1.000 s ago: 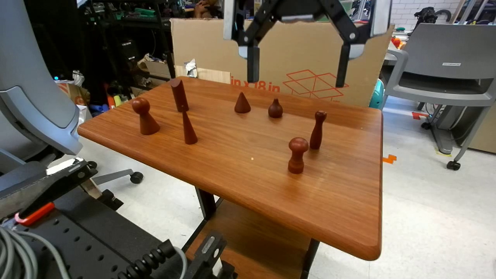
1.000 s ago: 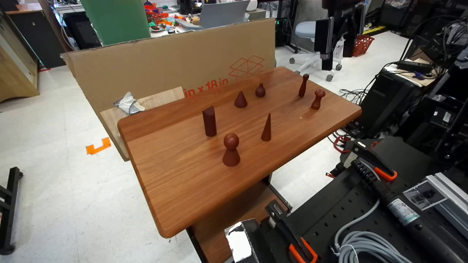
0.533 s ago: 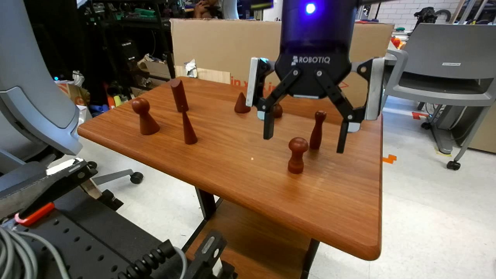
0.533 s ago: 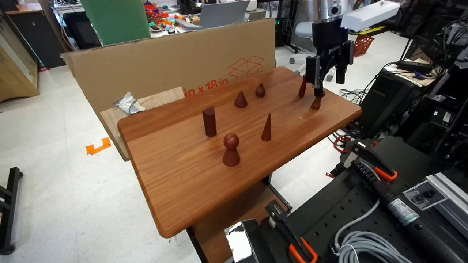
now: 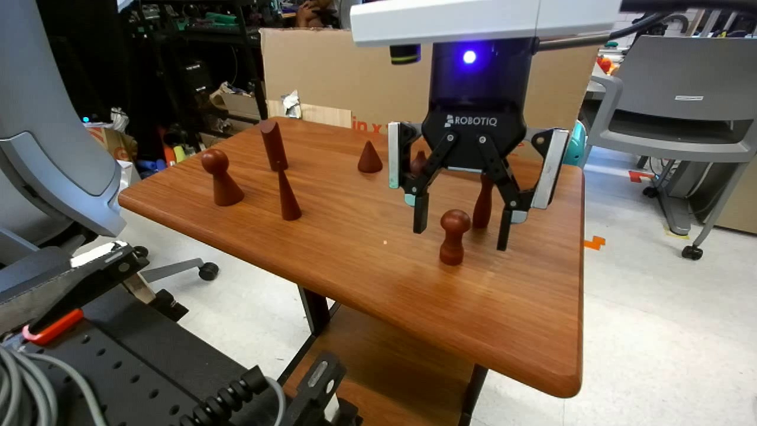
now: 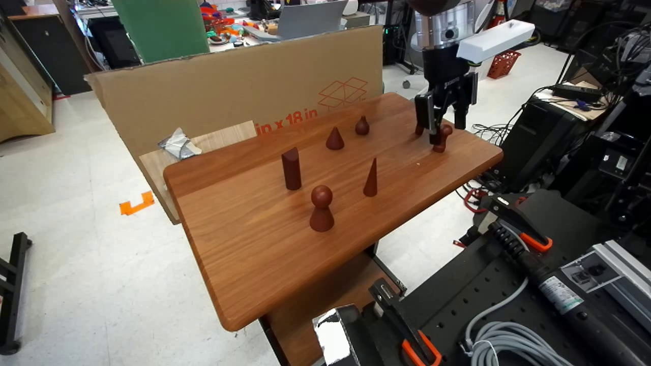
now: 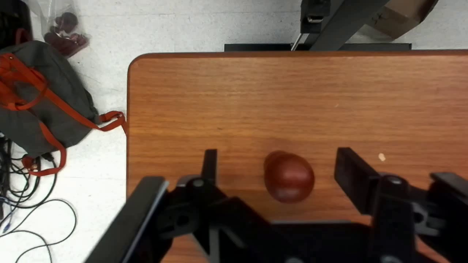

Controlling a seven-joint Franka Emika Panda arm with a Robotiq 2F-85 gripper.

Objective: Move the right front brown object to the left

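Observation:
The right front brown object (image 5: 455,234), a short reddish-brown turned-wood piece with a round head, narrow waist and flared base, stands upright on the wooden table (image 5: 378,266). It also shows in an exterior view (image 6: 443,140), partly behind a finger, and from above in the wrist view (image 7: 289,177). My gripper (image 5: 462,240) is open and points down, with a finger on each side of the object's head. In the wrist view, the head lies between the gripper's fingers (image 7: 276,150), with a gap on both sides. Nothing is held.
A slim brown peg (image 5: 482,207) stands close behind the object, partly hidden by my gripper. A round pear-shaped piece (image 6: 362,126), a cone (image 6: 335,139), a tall spike (image 6: 371,179), a slanted cylinder (image 6: 292,170) and a ball-headed pawn (image 6: 321,208) stand across the table. Cardboard (image 6: 229,91) lines one edge.
My gripper has come down from above the table to around the object's head, its fingers staying open. The brown pieces have not moved.

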